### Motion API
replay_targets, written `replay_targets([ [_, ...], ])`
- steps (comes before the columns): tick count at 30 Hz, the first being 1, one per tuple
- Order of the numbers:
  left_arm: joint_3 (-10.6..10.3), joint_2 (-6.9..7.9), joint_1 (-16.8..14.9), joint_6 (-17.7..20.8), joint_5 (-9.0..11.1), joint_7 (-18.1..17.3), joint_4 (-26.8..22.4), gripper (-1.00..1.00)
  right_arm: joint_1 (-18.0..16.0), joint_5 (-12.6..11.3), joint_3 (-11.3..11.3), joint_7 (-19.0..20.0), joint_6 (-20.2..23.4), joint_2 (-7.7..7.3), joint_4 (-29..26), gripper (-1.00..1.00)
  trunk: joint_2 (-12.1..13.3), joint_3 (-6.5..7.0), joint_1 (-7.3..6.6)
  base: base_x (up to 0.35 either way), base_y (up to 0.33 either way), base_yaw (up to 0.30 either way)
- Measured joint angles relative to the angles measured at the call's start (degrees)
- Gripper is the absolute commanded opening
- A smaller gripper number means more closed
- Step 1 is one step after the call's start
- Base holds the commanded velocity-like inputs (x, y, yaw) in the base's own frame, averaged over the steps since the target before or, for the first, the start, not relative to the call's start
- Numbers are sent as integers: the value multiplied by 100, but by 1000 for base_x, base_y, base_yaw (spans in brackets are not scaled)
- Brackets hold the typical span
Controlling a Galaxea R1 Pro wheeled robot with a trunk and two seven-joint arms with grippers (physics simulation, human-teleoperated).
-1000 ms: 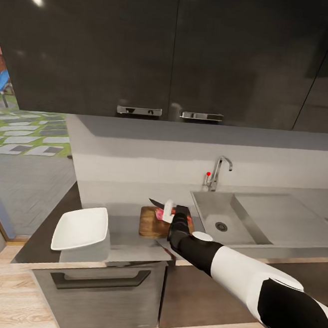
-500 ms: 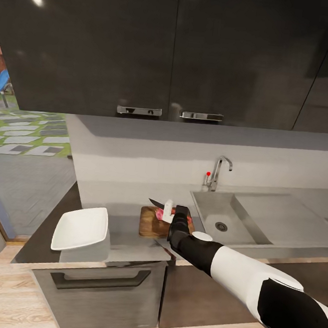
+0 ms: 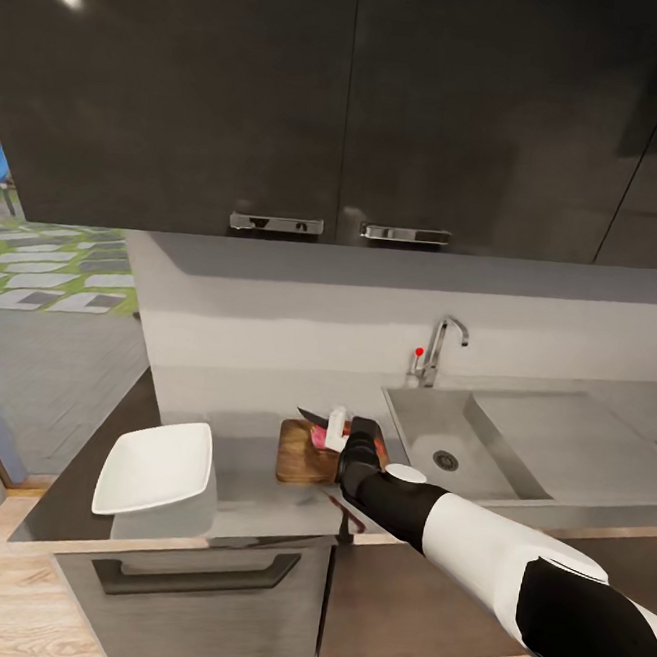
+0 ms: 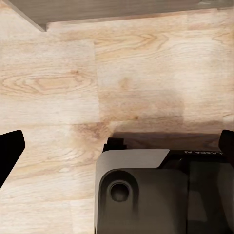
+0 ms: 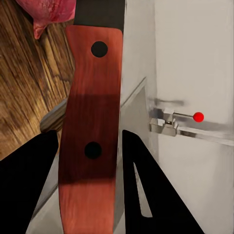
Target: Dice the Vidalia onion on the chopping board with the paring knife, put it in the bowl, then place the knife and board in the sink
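Observation:
My right gripper is shut on the paring knife's red handle, which sits between the two dark fingers. The dark blade points left over the brown chopping board. The pinkish Vidalia onion lies on the board right at the blade; its pink flesh shows just past the handle. The white bowl stands on the grey countertop left of the board. The sink lies right of the board. My left gripper hangs open over wooden floor.
A chrome tap with a red knob stands behind the basin, and the flat drainer extends to its right. Dark wall cabinets hang above. An oven front sits below the counter.
The whole head view has shifted slightly, so the camera moved. The right gripper stays shut on the knife over the board, barely displaced.

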Motion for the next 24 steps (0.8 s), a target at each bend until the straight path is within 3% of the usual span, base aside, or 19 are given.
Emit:
replay_targets([
  [24, 0, 7, 0, 0, 0, 3, 0, 100, 34, 0, 2, 51, 3, 1, 49, -100, 0, 0, 0, 2, 0, 0],
])
